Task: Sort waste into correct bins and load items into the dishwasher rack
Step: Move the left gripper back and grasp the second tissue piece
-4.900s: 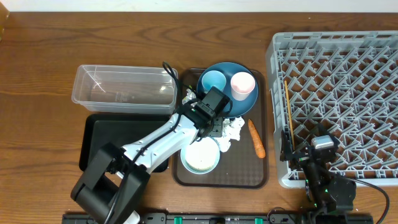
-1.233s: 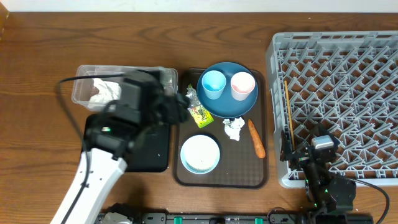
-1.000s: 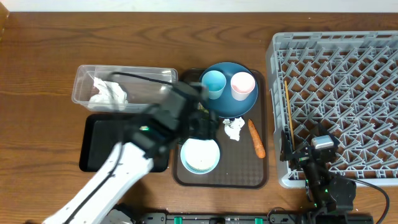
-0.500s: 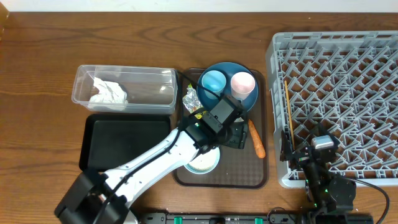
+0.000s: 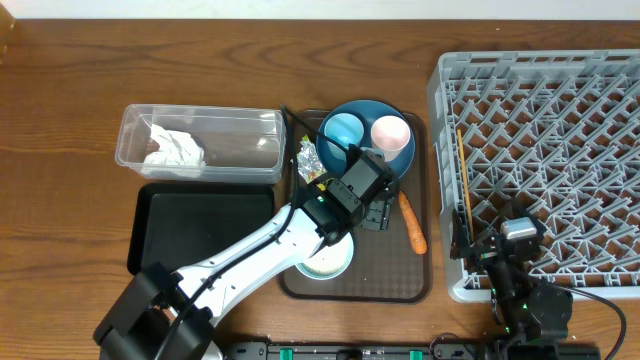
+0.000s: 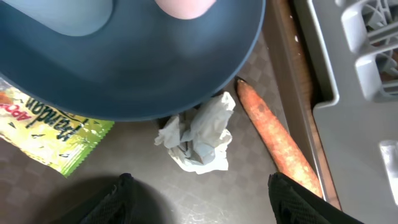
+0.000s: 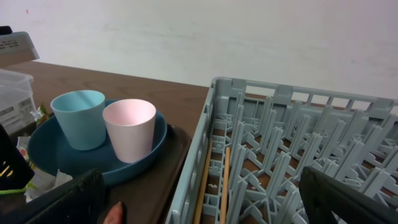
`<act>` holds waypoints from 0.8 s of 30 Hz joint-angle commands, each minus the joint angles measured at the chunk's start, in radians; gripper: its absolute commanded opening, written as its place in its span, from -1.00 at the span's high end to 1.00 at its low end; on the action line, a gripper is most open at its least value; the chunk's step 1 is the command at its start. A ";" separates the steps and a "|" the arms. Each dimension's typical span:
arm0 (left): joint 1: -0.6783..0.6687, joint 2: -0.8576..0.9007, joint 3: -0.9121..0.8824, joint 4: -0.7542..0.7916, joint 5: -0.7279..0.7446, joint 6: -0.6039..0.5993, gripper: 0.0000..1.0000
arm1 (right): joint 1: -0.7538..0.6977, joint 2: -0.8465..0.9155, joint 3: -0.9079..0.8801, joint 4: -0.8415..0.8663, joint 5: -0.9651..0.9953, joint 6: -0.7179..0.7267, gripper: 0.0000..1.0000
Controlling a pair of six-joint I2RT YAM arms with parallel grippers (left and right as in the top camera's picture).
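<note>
My left gripper (image 5: 375,213) (image 6: 202,208) is open and hovers over a crumpled white napkin (image 6: 199,134) on the brown tray; its fingers are still well above the napkin. The orange carrot (image 5: 412,226) (image 6: 273,140) lies to the right. The yellow-green wrapper (image 6: 50,124) and foil (image 5: 307,155) lie to the left. The dark blue plate (image 5: 362,168) (image 6: 155,74) holds the light blue cup (image 5: 343,130) and pink cup (image 5: 390,133). The pale bowl (image 5: 325,262) is partly under my arm. Another napkin (image 5: 175,148) lies in the clear tub (image 5: 250,125). My right gripper (image 5: 468,245) (image 7: 205,205) is open at the grey rack (image 5: 545,150).
The black tray (image 5: 200,225) lies in front of the tub. The brown serving tray (image 5: 370,282) carries the dishes and waste. Chopsticks (image 5: 463,180) (image 7: 224,180) lie in the rack's left edge. Bare wooden table (image 5: 60,120) surrounds everything.
My left arm carried a napkin from the brown tray to the clear tub and left it there. It has come back and now sits open over the second napkin. The right arm has not moved.
</note>
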 commanded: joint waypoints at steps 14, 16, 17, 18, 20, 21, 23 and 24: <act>0.000 0.202 0.019 0.075 -0.026 -0.059 -0.43 | 0.005 -0.005 -0.002 -0.003 0.002 -0.009 -0.98; 0.000 0.207 0.019 0.077 -0.026 -0.058 -0.12 | 0.005 -0.005 -0.002 -0.003 0.002 -0.009 -0.99; 0.000 0.207 0.019 0.077 -0.026 -0.058 0.14 | 0.005 -0.005 -0.002 -0.003 0.002 -0.009 -0.99; 0.000 0.207 0.019 0.080 -0.026 -0.058 0.31 | 0.005 -0.005 -0.002 -0.003 0.002 -0.009 -0.99; 0.000 0.206 0.019 0.080 -0.026 -0.058 0.52 | 0.005 -0.005 -0.002 -0.003 0.002 -0.009 -0.98; 0.000 0.206 0.019 0.080 -0.026 -0.058 0.60 | 0.005 -0.005 -0.002 -0.003 0.002 -0.009 -0.99; 0.000 0.204 0.019 0.080 -0.026 -0.058 0.78 | 0.005 -0.005 -0.002 -0.003 0.002 -0.009 -0.99; 0.000 0.201 0.019 0.078 -0.025 -0.058 0.87 | 0.005 -0.005 -0.002 -0.003 0.002 -0.009 -0.99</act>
